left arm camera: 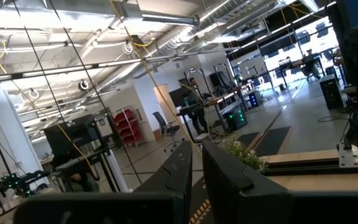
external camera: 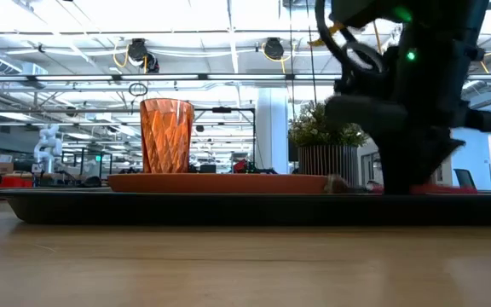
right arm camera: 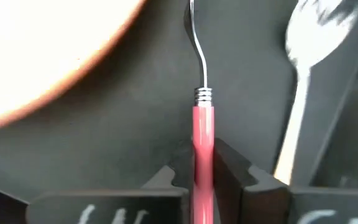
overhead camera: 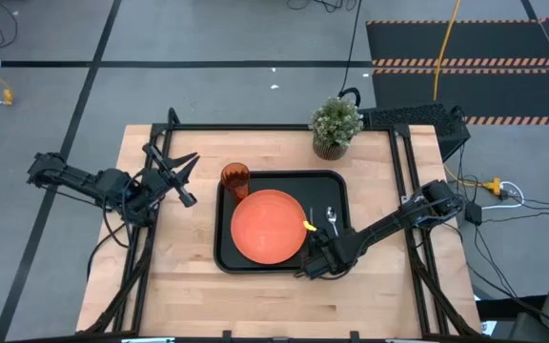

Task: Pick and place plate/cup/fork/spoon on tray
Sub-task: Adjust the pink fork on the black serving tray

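Observation:
The black tray (overhead camera: pixel 225 250) lies mid-table. The orange plate (overhead camera: pixel 268 226) lies flat in it, and the amber cup (overhead camera: pixel 234 179) stands upright at its far left corner. The spoon (overhead camera: pixel 332 220) lies on the tray floor right of the plate; it also shows in the right wrist view (right arm camera: pixel 306 43). My right gripper (overhead camera: pixel 315 260) is low over the tray's near right corner, shut on the fork (right arm camera: pixel 202 93). My left gripper (overhead camera: pixel 181 179) is raised left of the tray, slightly open and empty. My right gripper pinches the fork's pinkish-red handle (right arm camera: pixel 203 134) between its two fingers, which lie along the fork. The metal neck (right arm camera: pixel 199 50) and tines point away from the gripper over the tray floor, next to the plate's edge. Whether the tines rest on the tray, I cannot tell.
A potted green plant (overhead camera: pixel 335 126) stands on the table just beyond the tray's far right corner. Bare wooden table (overhead camera: pixel 179 276) lies left of and in front of the tray. The black frame rails (overhead camera: pixel 403 162) run along the table's sides.

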